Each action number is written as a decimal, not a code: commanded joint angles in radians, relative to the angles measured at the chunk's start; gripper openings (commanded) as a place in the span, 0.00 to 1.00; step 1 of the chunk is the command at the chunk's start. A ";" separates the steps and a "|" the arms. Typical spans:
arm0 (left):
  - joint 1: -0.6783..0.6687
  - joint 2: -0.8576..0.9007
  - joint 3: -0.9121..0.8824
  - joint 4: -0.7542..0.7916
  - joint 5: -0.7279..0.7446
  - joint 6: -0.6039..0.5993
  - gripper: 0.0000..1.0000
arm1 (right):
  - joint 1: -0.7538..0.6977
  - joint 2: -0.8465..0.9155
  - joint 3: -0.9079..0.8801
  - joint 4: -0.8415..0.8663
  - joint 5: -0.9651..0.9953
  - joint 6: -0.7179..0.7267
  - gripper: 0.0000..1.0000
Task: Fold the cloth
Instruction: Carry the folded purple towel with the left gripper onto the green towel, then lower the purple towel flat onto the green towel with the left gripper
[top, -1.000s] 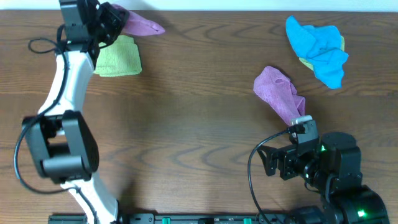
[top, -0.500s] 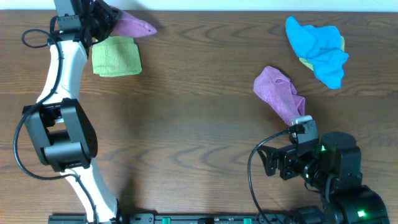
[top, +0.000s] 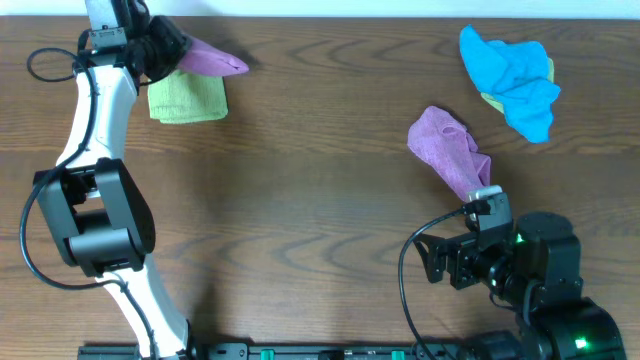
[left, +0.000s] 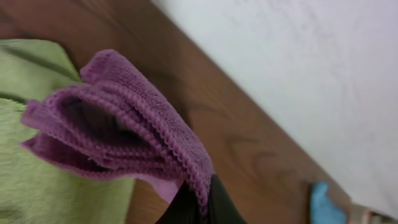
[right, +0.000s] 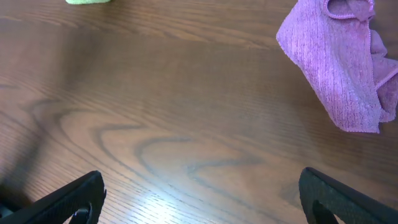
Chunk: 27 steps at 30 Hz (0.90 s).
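My left gripper is shut on a folded purple cloth at the far left of the table, holding it over the top edge of a folded green cloth. In the left wrist view the purple cloth is pinched between my fingers, with the green cloth beneath. A second, crumpled purple cloth lies right of centre. My right gripper is open and empty near the front edge, just short of that cloth.
A crumpled blue cloth lies on a yellow-green cloth at the far right. The table's back edge meets a white wall just behind my left gripper.
My left gripper has moved left and a little toward the front with the folded purple cloth. The right arm has not moved.
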 joint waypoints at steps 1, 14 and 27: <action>0.007 0.005 0.021 -0.027 -0.053 0.077 0.06 | -0.007 -0.003 -0.005 -0.002 -0.006 0.009 0.99; 0.026 0.005 0.021 -0.161 -0.182 0.257 0.06 | -0.007 -0.003 -0.005 -0.002 -0.006 0.009 0.99; 0.033 0.005 0.021 -0.248 -0.293 0.368 0.06 | -0.007 -0.003 -0.005 -0.002 -0.006 0.009 0.99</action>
